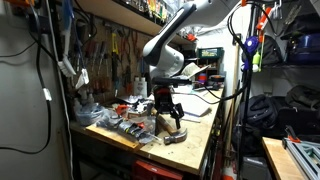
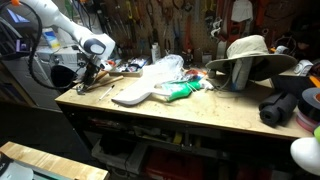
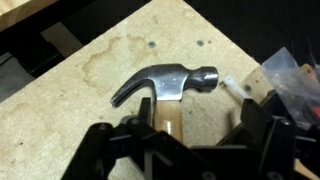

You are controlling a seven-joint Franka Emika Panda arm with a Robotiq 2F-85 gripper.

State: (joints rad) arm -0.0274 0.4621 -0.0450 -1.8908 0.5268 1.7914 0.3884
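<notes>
A claw hammer (image 3: 165, 82) with a steel head and a wooden handle lies flat on the pale chipboard workbench (image 3: 90, 70). Its handle runs toward me and passes under the gripper. In the wrist view my gripper (image 3: 178, 140) is low over the handle. The two black fingers stand apart on either side of it, and the jaws are open. I see no contact with the wood. In both exterior views the gripper (image 1: 166, 108) (image 2: 88, 74) points down at the end of the bench, close to its surface.
A clear plastic packet (image 3: 288, 72) and small parts lie just right of the hammer head. The bench edge (image 3: 60, 40) is near on the left. Further along the bench are white bags (image 2: 152, 78), a green item (image 2: 182, 92) and a wide hat (image 2: 250, 52). Tools hang on the wall (image 2: 150, 20).
</notes>
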